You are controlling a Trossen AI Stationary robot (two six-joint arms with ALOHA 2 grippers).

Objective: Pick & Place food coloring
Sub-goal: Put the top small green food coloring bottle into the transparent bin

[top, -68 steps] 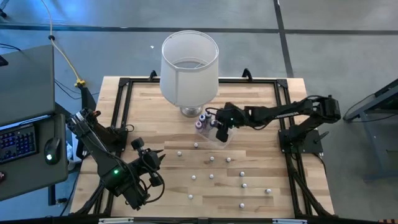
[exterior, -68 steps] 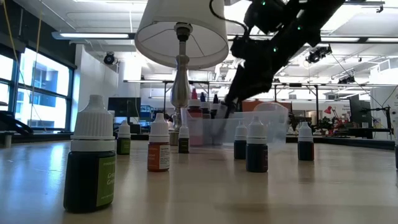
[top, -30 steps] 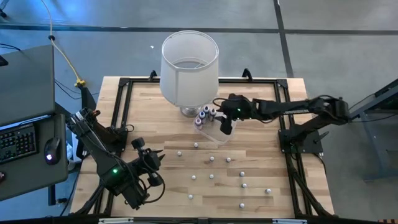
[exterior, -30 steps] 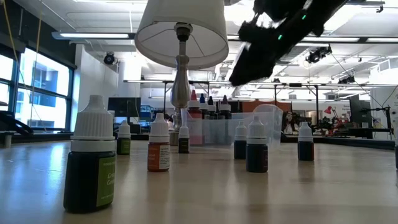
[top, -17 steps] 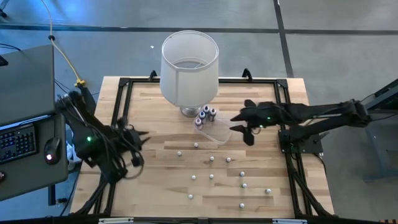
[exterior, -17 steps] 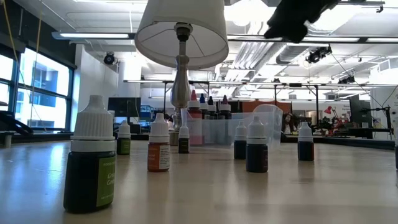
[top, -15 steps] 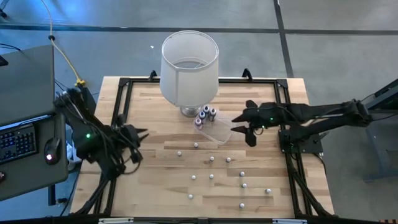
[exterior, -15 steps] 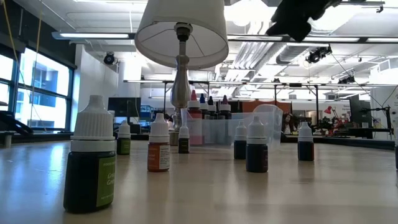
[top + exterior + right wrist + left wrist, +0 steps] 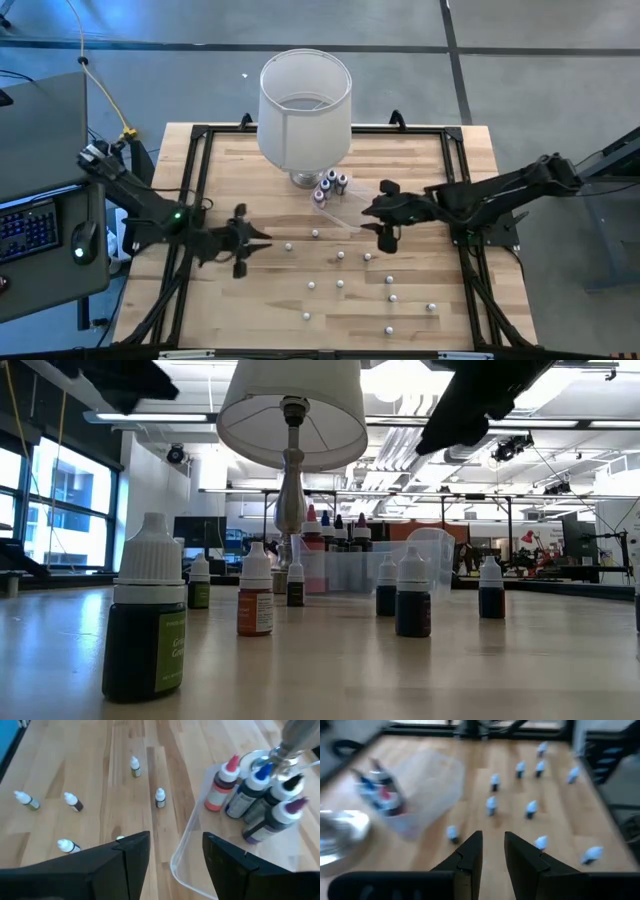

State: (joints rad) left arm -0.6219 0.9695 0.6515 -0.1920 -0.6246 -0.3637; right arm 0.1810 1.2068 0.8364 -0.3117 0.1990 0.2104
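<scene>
Several tiny white-capped food coloring bottles [image 9: 340,256] stand scattered on the wooden table, between its middle and its near right part. They also show in the low view [image 9: 255,592] and the right wrist view [image 9: 160,797]. A clear plastic tub [image 9: 345,212] holds several bottles with coloured caps [image 9: 257,800]. My left gripper [image 9: 250,245] hovers open, left of the scattered bottles, fingers toward them [image 9: 493,855]. My right gripper [image 9: 381,226] hangs open in the air beside the tub's right side [image 9: 175,852]. Neither touches anything.
A big white lampshade on a metal lamp [image 9: 305,95] stands just beyond the tub, its base [image 9: 305,178] on the table. A black frame [image 9: 196,160] runs around the tabletop. A keyboard and mouse [image 9: 82,240] lie off the table's left side.
My right gripper has risen from over the tub, swung toward the table's right edge, then come back toward the near side. My left arm has drawn back, then stretched out again, carrying its gripper lower. No scattered bottle has moved.
</scene>
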